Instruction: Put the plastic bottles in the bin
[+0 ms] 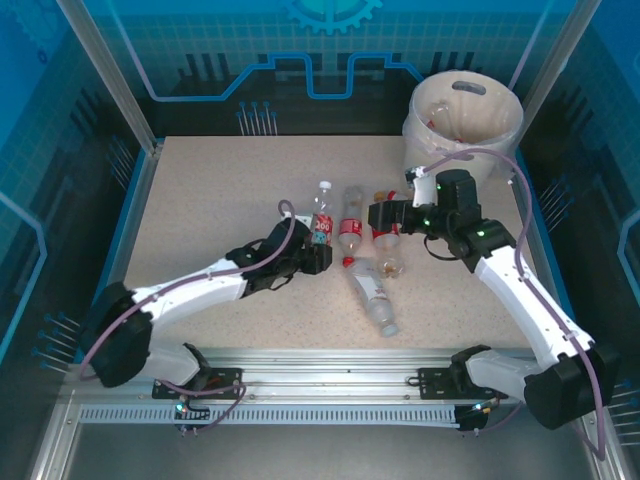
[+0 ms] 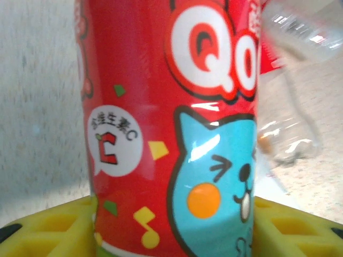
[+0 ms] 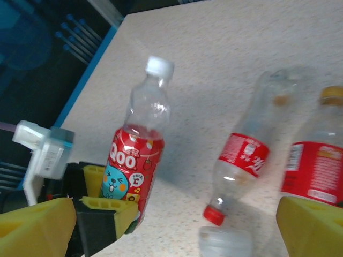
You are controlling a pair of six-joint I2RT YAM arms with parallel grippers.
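Left tool grips the Qoo bottle low on its label, ready, I judge, for carrying; right tool gapes wide over the lying red-labelled bottles; bin stands by the tabletop's far-right corner

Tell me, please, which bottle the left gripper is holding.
The Qoo bottle: the left gripper clamps its lower part. Its white cap and the blue cartoon face on its red label set it apart from the others.
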